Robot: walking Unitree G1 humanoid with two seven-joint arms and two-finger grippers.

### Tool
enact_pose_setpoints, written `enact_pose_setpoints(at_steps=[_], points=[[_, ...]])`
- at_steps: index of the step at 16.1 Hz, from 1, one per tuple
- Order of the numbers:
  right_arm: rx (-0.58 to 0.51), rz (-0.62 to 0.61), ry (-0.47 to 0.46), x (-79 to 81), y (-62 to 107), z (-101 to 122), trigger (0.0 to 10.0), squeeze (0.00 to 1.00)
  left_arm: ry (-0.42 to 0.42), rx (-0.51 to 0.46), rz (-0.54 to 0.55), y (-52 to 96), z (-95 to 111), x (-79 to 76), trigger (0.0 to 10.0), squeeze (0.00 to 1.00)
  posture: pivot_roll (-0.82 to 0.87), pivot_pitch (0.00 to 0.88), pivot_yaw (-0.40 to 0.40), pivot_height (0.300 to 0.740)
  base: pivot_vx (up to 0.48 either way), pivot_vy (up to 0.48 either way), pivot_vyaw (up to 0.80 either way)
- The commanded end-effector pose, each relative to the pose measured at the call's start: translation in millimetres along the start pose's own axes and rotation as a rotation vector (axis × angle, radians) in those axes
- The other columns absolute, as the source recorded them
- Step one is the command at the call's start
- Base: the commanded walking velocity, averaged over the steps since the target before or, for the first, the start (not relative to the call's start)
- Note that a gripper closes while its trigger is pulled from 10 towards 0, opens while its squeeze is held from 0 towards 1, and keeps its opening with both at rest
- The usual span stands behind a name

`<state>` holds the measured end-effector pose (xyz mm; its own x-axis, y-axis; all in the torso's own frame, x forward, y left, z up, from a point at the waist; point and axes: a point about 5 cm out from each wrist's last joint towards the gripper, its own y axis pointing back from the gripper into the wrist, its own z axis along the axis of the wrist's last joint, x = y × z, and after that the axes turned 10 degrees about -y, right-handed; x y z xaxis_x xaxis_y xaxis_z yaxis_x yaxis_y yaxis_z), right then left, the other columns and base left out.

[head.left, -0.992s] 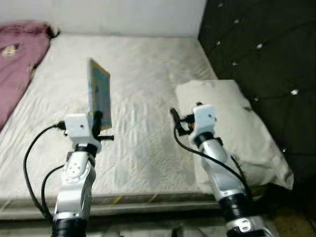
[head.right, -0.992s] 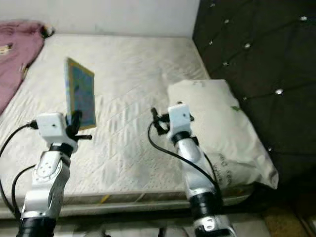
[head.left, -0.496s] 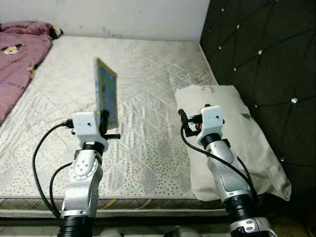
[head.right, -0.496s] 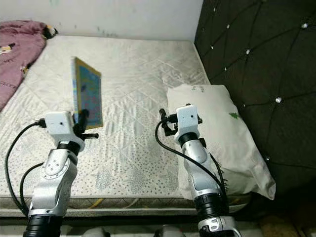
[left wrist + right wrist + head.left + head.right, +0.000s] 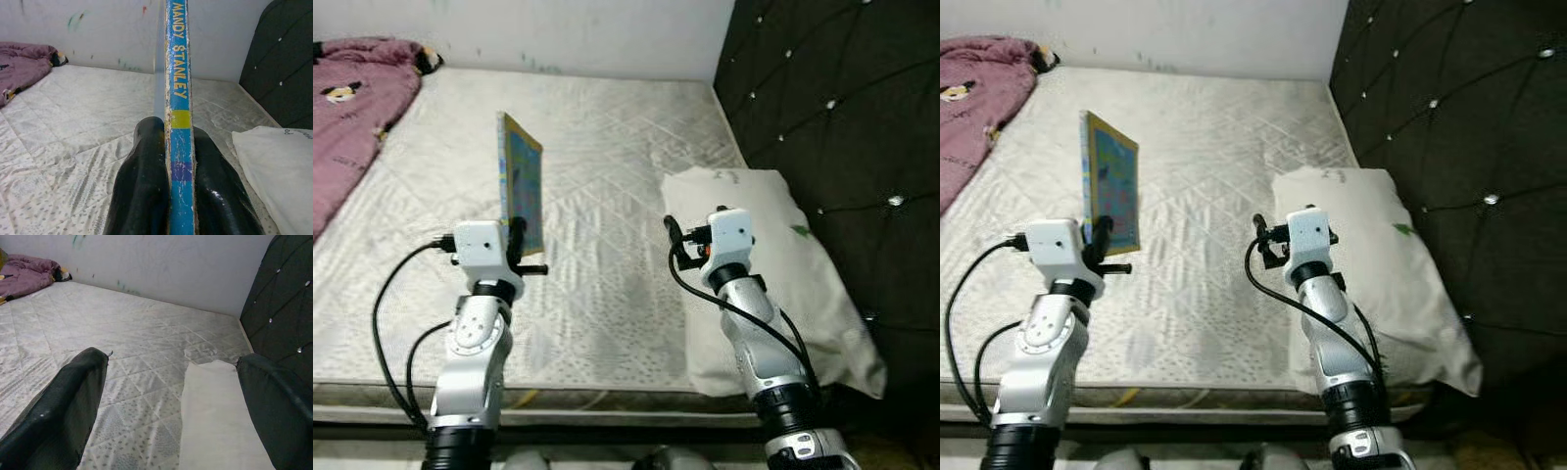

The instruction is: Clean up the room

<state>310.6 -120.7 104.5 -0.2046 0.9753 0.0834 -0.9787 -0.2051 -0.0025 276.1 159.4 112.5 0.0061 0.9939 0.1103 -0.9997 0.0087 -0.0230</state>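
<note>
Left gripper clamps upright book; right gripper spread wide, empty.

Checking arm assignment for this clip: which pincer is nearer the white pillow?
Right. The right pincer hangs open at the pillow's inner edge; the left pincer holds the book upright, farther off over the mattress.

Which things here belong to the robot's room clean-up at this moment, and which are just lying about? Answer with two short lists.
In the job:
- book, held upright above the mattress
- left gripper, shut on the book's spine
- right gripper, open, holding nothing

Lying about:
- pillow, by the headboard
- purple blanket, at the mattress's far left
</note>
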Motion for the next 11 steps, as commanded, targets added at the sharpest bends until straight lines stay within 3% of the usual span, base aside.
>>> enact_pose_setpoints(at_steps=[1,4,10,11], points=[[-0.002,-0.006,0.003,-3.9,-2.5,3.0,10.0,0.00,0.005,-0.040,-0.012,-3.9,8.9,-4.9,10.0,0.00,-0.06,0.000,-0.034,0.740,0.000,-0.480,0.00],[-0.002,-0.007,0.002,-4.0,-3.2,3.2,10.0,0.00,-0.003,-0.041,-0.011,-4.5,9.3,-4.6,10.0,0.00,-0.06,0.000,-0.034,0.740,0.000,-0.444,0.00],[-0.005,-0.015,0.005,-5.3,-4.8,4.3,10.0,0.00,0.006,-0.035,0.015,-5.9,8.7,-3.2,10.0,0.00,-0.06,0.000,-0.036,0.740,0.000,0.000,0.00],[-0.003,-0.016,0.005,-5.4,-5.0,4.2,10.0,0.00,0.010,-0.034,0.014,-6.0,8.5,-3.3,10.0,0.00,-0.06,0.000,-0.037,0.740,0.000,0.000,-0.65]])
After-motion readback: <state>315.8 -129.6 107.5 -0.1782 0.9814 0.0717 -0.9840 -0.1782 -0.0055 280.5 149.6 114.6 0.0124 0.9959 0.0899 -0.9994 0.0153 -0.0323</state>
